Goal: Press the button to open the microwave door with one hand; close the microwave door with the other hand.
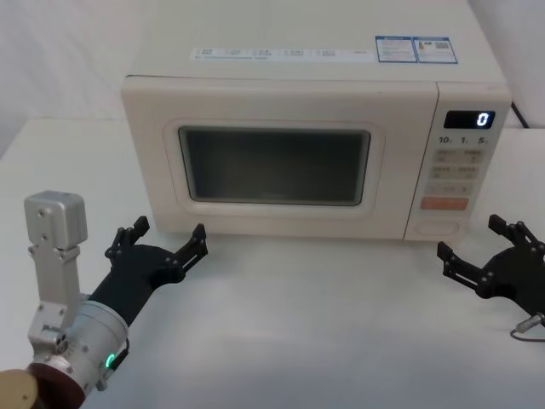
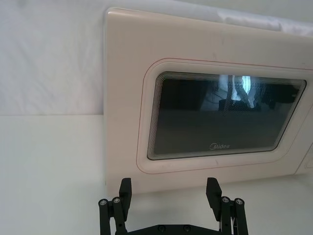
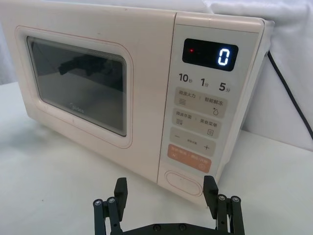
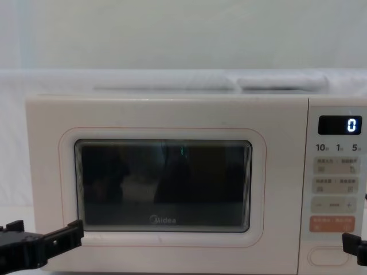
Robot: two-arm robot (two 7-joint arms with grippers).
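1. The microwave (image 1: 281,145) sits square on the white table (image 1: 298,315), its door (image 4: 163,186) shut flush and its button (image 3: 183,182) low on the right-hand panel, just under the orange key (image 3: 189,157).
2. The right gripper (image 3: 166,193) has its fingers (image 3: 210,188) spread apart and empty, hovering just in front of the button without touching it.
3. The left gripper (image 1: 164,241) is likewise released, fingers (image 2: 125,192) wide, hanging low before the door's lower left corner, near it but apart.
4. Risk, as I judge it: with fingers spread this wide, a straight push could land one on either side of the button, or clip the orange key above and start a program instead.
5. Another risk: the left gripper sits in the path of a door that would swing out on its left hinge side; if it springs open it may knock into the fingers.
6. A hard press could also shove the whole microwave backward on the smooth table.
7. Writing: "Midea" (image 2: 219,145) under the window; the display (image 3: 210,55) reads "0"; below it "10", "1", "5" with small characters. The stickers (image 1: 415,48) on top are too small to read.
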